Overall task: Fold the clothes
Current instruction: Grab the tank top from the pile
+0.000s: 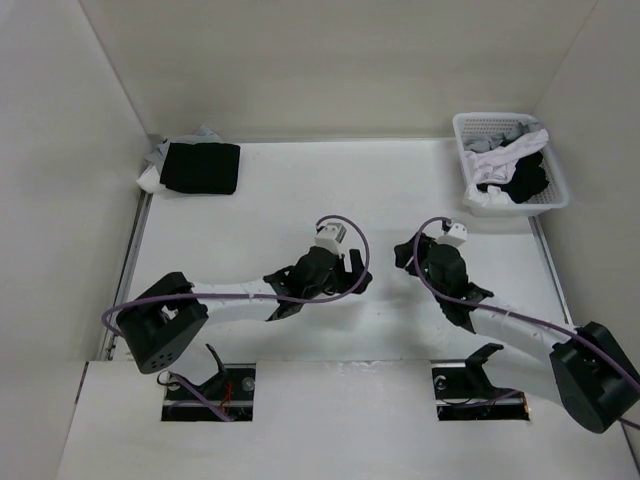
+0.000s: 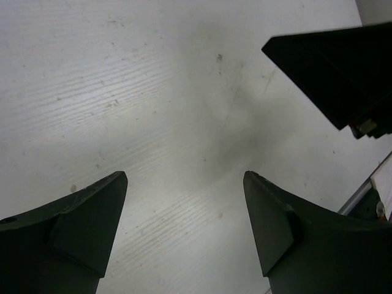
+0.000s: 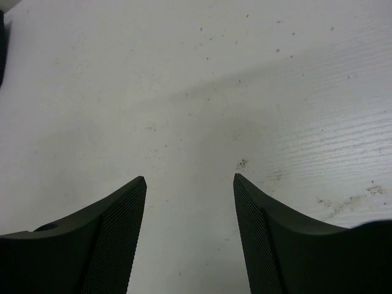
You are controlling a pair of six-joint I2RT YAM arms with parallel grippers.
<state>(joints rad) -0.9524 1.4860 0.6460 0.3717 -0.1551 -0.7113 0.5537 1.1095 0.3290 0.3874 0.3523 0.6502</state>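
Observation:
White clothes (image 1: 495, 158) lie bunched in the lattice basket (image 1: 560, 190) at the back right, mixed with black garments. Both arms are at mid-table, the right one close to the basket. My left gripper (image 1: 357, 270) (image 2: 184, 184) hangs open just over the bare white tabletop, with nothing between its fingers. My right gripper (image 1: 405, 255) (image 3: 190, 184) is also open and empty over the table, facing the left one across a short gap. Part of the right gripper's black body (image 2: 343, 73) shows in the upper right of the left wrist view.
A folded black garment (image 1: 202, 167) lies on lighter cloth (image 1: 152, 178) at the back left corner. White walls close in the table at the back and on both sides. The tabletop (image 1: 270, 220) under the grippers is white with faint scuffs.

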